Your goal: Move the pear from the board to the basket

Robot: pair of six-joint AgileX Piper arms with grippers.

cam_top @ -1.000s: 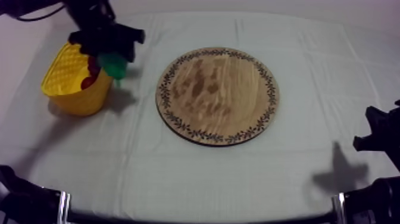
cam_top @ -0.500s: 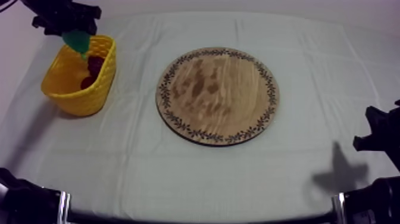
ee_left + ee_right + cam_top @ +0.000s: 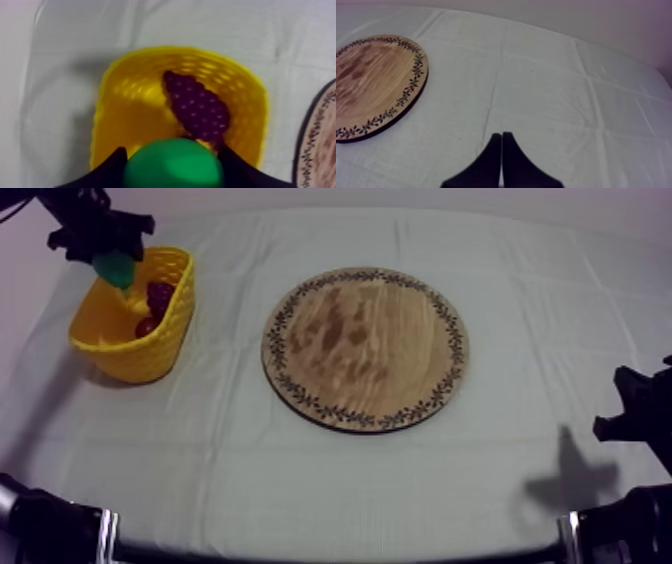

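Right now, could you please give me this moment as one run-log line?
left claw: shut on pear, over basket | basket: grapes inside | right claw: shut, over cloth

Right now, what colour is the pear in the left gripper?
Green. The pear shows best in the left wrist view.

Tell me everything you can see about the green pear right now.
The green toy pear looks smooth, rounded and plastic-like, evenly green with a thin stalk at its lower end. The left gripper is shut on it, clamping it at both sides. It hangs over the open yellow basket, close to the purple bunch of grapes lying inside. It does not touch the grapes.
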